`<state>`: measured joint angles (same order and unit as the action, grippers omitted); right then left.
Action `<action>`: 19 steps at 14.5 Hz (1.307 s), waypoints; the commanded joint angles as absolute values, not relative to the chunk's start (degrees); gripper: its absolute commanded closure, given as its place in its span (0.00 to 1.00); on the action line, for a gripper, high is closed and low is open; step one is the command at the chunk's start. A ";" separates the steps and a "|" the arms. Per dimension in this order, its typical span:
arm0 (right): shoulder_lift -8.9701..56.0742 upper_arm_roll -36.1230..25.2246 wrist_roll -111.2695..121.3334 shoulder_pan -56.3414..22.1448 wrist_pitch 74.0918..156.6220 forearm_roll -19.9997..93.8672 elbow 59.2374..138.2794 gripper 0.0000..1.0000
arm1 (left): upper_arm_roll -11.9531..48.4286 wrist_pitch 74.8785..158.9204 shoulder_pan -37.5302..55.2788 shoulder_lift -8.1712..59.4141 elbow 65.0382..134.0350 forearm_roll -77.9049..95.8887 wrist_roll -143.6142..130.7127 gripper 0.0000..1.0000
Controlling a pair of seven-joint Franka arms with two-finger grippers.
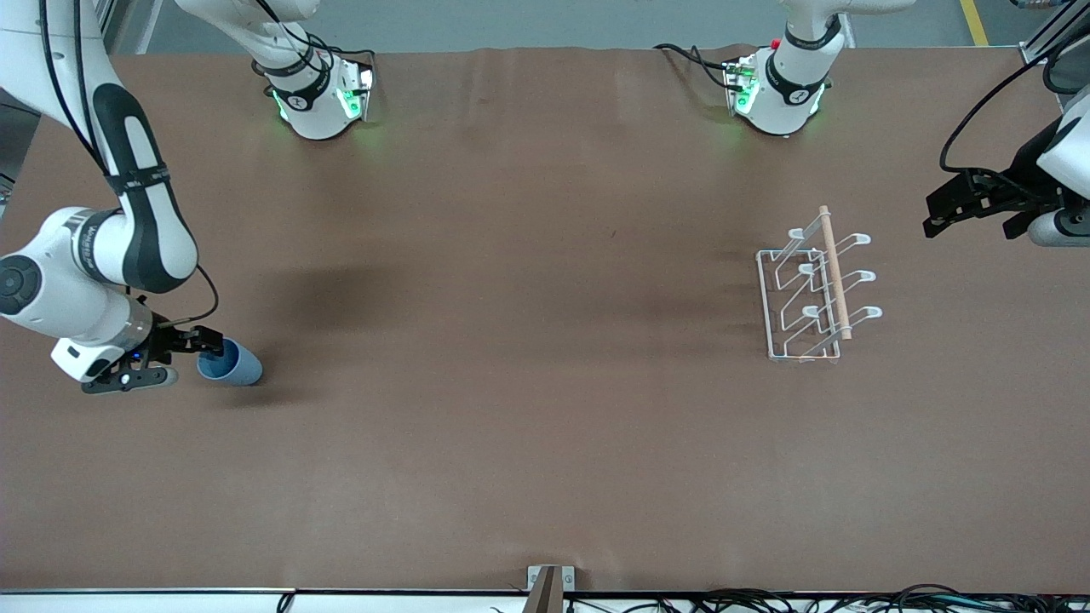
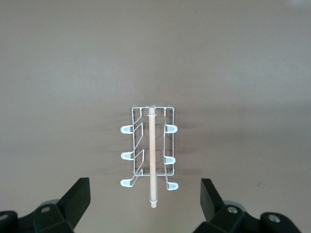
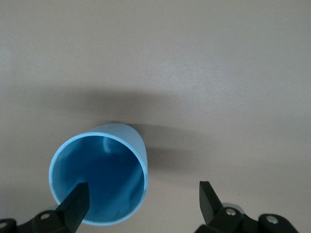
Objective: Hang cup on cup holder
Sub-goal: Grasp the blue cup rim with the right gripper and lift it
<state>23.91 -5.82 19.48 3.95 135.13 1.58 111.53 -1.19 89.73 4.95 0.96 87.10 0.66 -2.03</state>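
Note:
The light-blue cup (image 1: 232,363) stands upright near the right arm's end of the table, its mouth turned up toward my right gripper (image 1: 192,358). In the right wrist view the cup (image 3: 99,177) shows its open mouth. My right gripper (image 3: 143,204) is open, with one finger over the mouth and the other outside the wall, so the rim sits between the jaws ungripped. The white wire cup holder (image 1: 834,274) with its wooden bar stands toward the left arm's end. My left gripper (image 1: 971,223) hovers open and empty beside it; the left wrist view shows the cup holder (image 2: 152,160) off from the gripper (image 2: 146,201).
The two arm bases (image 1: 319,102) (image 1: 779,94) stand along the table's back edge. A small metal bracket (image 1: 549,583) and cables sit at the edge nearest the front camera. Brown tabletop lies between cup and holder.

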 commanded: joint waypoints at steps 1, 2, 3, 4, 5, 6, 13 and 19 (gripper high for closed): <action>24.51 -5.54 20.04 4.04 137.89 2.02 112.32 0.05 | -0.88 89.12 5.01 1.32 86.31 -0.44 -1.49 0.00; 25.39 -5.45 19.95 4.04 138.94 2.02 112.32 0.09 | -0.88 89.12 5.01 1.32 86.31 -0.44 -1.41 0.00; 25.84 -5.45 19.69 4.13 139.22 2.11 112.24 0.17 | -0.88 89.12 5.01 1.32 86.31 -0.35 -1.41 0.00; 26.19 -5.36 19.60 4.04 139.22 2.37 112.06 0.35 | -0.88 89.12 5.01 1.32 86.31 -0.44 -1.41 0.00; 26.89 -5.36 19.51 3.87 139.31 2.98 111.80 0.46 | -0.88 89.12 5.01 1.32 86.40 -0.44 -1.41 0.00; 27.42 -5.36 19.51 3.78 139.22 3.95 111.27 0.53 | -0.88 89.12 5.10 1.32 86.40 -0.44 -1.41 0.00; 27.60 -5.36 18.81 3.60 134.41 5.19 107.59 1.00 | -0.88 89.03 5.10 1.32 86.48 -0.35 -1.49 0.00; 24.79 -5.19 14.62 0.72 109.04 6.50 92.05 1.00 | -0.88 89.03 5.10 1.32 86.40 -0.35 -1.49 0.00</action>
